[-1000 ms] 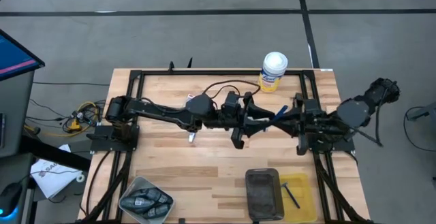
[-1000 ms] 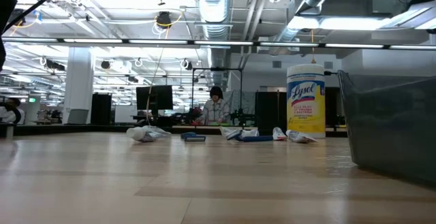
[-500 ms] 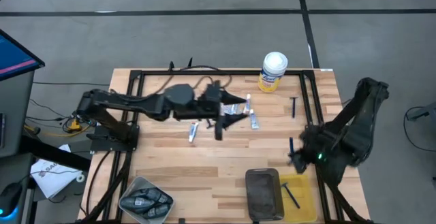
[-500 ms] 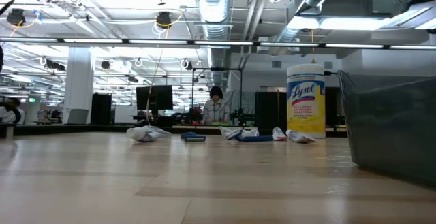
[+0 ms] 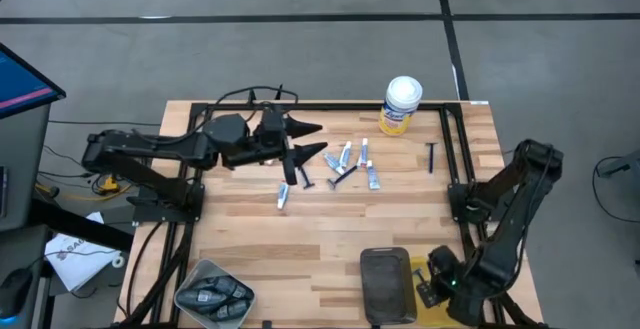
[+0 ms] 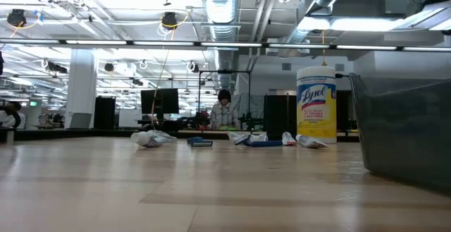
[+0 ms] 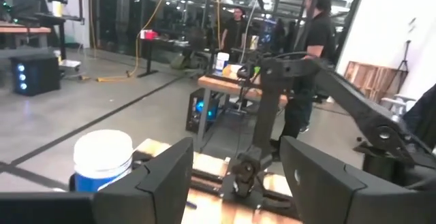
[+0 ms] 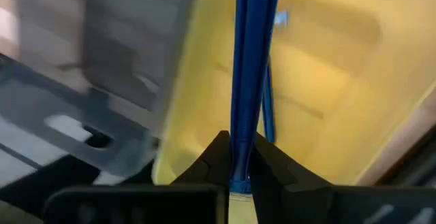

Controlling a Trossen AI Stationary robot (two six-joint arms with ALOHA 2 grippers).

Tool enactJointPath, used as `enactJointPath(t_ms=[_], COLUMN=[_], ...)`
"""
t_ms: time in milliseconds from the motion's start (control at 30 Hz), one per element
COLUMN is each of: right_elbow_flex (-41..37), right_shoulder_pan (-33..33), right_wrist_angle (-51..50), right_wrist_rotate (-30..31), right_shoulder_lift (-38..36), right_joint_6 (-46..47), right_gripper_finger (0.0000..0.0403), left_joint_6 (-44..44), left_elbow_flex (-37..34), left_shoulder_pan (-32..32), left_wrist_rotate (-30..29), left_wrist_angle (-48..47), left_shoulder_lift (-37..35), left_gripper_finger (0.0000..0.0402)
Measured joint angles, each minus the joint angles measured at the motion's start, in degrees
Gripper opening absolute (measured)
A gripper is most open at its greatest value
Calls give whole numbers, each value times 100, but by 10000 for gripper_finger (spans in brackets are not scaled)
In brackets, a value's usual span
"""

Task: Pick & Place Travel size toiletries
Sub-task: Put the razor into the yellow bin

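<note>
**Reporter:** Gripping a slim blue razor [image 8: 249, 67] by its handle, the right gripper [image 8: 235, 157] hangs over the yellow tray [image 8: 327, 94] at the desk's near right corner; its jaws are nearly closed, pinching the handle. What makes a clean drop?

**Editor:** Judging by the right wrist view, the razor points out over the tray floor, where another blue razor [image 5: 428, 287] already lies. I'd lower before letting go, so it doesn't bounce off the rim, and keep it off the grey bin [image 5: 388, 285] standing just beside the tray.

**Reporter:** And the rest of the toiletries?

**Editor:** A cluster of white tubes [image 5: 347, 154] and a dark razor [image 5: 340, 177] sits mid-desk toward the far side, one tube [image 5: 282, 196] apart on the left, one razor [image 5: 431, 156] near the far right rail. The left gripper [image 5: 312, 139] hovers at that cluster with jaws spread and nothing between them.

**Reporter:** Anything else?

**Editor:** The yellow canister [image 5: 402, 104] at the far edge, and a clear container [image 5: 212, 295] of dark pieces near left.
</note>
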Motion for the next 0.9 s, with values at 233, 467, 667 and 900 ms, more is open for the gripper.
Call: enactJointPath(t_ms=[233,467,667,900], right_elbow_flex=[-2,-2,-2,-2], right_shoulder_pan=[-249,-520,-900,-1715], right_wrist_angle=[106,-178,-1152,-2854], right_wrist_rotate=[-1183,-1198,-678,71], right_shoulder_lift=[352,125,-667,-1769], right_joint_6=[-217,-591,-666,-664], right_gripper_finger=[108,215,237,210], left_joint_6=[-193,-139,-89,-83], left_elbow_flex=[-289,-290,-294,-357], left_shoulder_pan=[96,90,93,336], left_wrist_rotate=[1,7,28,42], left_wrist_angle=[-13,-27,-287,-891], left_shoulder_lift=[-122,-125,-368,-925], left_gripper_finger=[230,241,241,241])
